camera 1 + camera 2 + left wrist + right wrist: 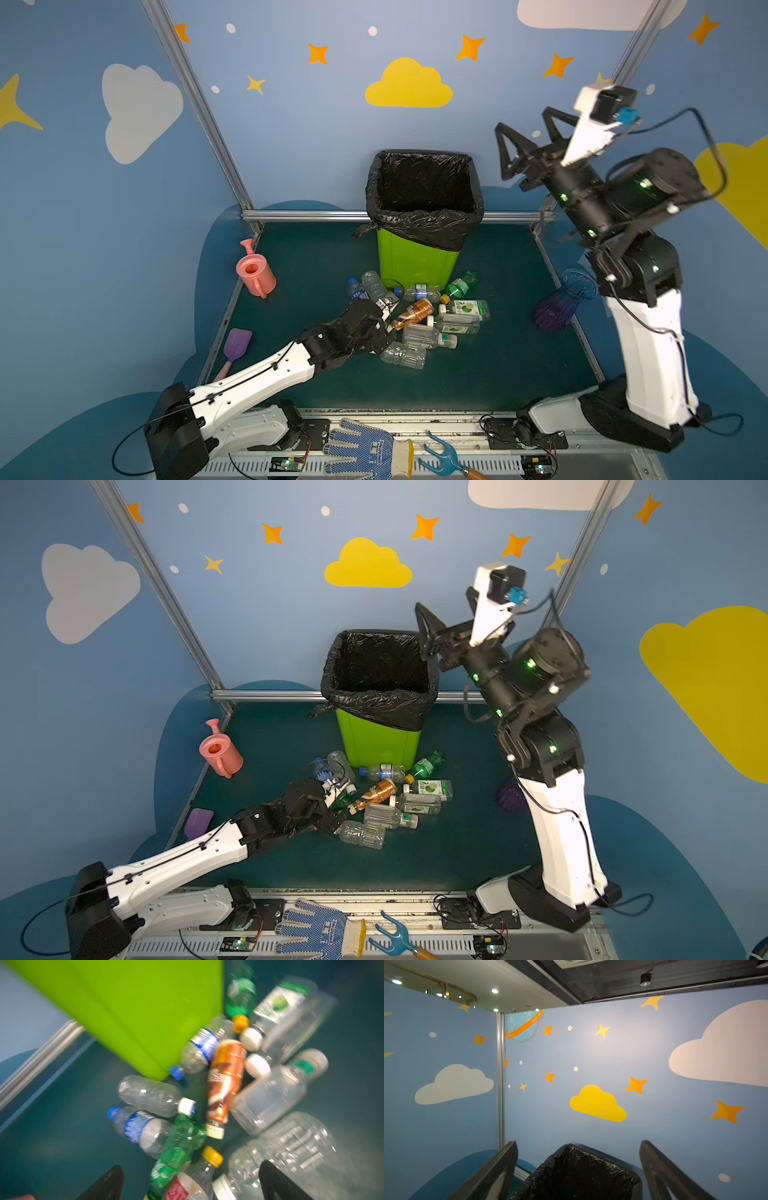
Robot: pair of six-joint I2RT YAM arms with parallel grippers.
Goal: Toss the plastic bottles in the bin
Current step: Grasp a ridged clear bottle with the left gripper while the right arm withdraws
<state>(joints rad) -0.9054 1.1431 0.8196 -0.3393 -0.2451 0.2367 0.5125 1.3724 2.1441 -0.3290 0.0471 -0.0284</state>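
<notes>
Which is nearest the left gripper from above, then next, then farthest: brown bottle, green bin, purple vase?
1. Brown bottle, right beside the left gripper.
2. Green bin, farther back, centre.
3. Purple vase, far right edge.

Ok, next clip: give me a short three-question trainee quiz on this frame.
1. True or false: the right jaws, raised near the rim of the bin, hold a bottle.
2. The orange-brown bottle lies: A) inside the bin; B) in the pile in front of the bin; C) beside the watering can.
3. Which arm's jaws hang open over the bottle pile?
Key: 1 false, they are open and empty; 2 B; 3 the left jaws.
</notes>
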